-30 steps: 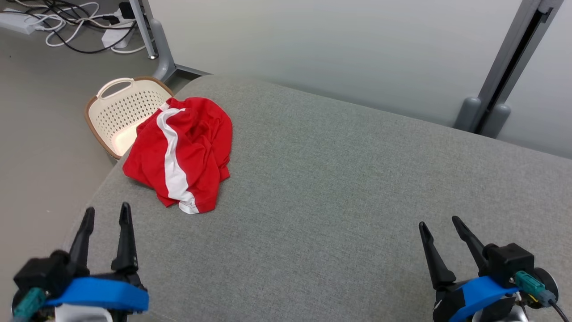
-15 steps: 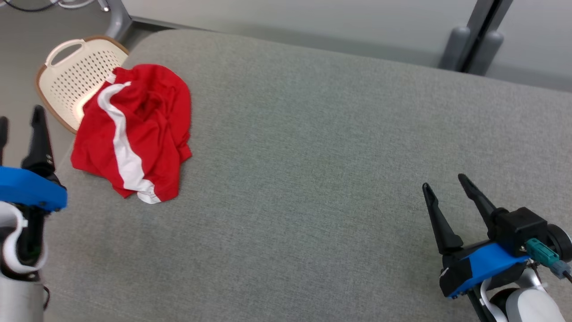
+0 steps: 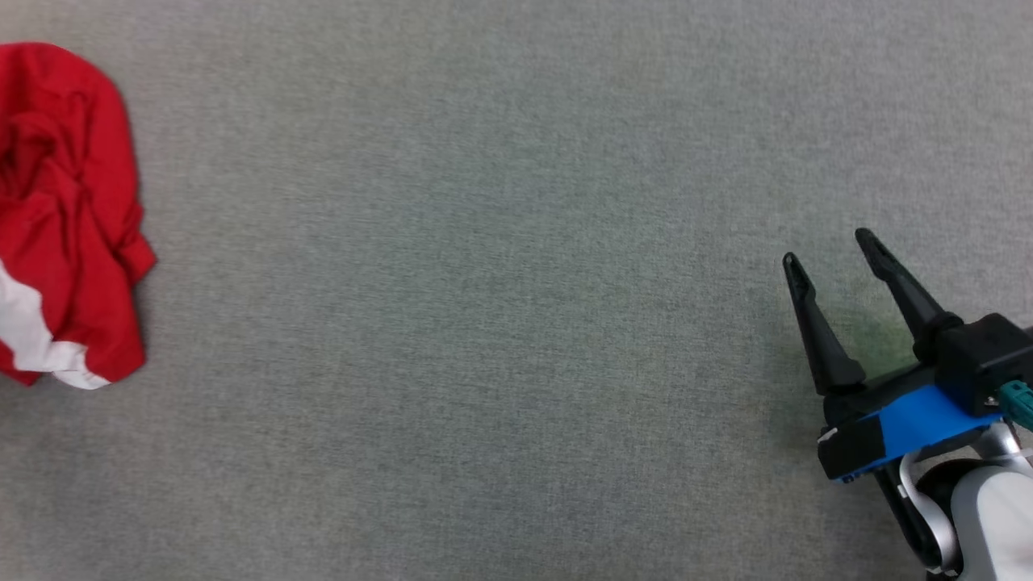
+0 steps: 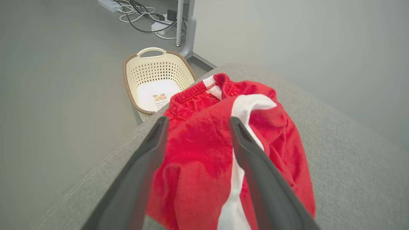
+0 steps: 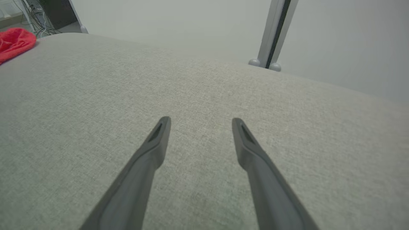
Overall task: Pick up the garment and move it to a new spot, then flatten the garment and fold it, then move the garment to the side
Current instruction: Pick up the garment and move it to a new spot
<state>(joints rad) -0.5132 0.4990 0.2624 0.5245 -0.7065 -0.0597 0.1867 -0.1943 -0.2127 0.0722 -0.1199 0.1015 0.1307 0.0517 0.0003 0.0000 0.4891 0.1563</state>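
Head view and wrist views: garment at the left of the surface, both jaws open

In the head view, the garment point(image 3: 69, 218) is seen crumpled at the left edge of the picture, lying on the grey fabric surface point(image 3: 500, 282). It is red cloth with a white stripe, bunched into a heap and not laid flat. The right gripper point(image 3: 828, 248) is seen at the lower right, well apart from the garment. Its jaws are spread wide and nothing is held between them.

In the right wrist view, the same two fingers are shown parted above bare grey fabric. A grey post point(image 5: 273, 32) is seen beyond the far edge of the surface.

In the left wrist view, the left gripper point(image 4: 198, 119) is placed just over the garment, with its jaws wide apart and red cloth seen between the two fingers. No cloth is pinched. Whether the fingers touch the fabric cannot be told. The elastic waistband is turned toward the corner of the surface. A cream perforated basket point(image 4: 153, 68) stands on the floor just beyond that corner, and white and black cables point(image 4: 140, 19) lie farther back.
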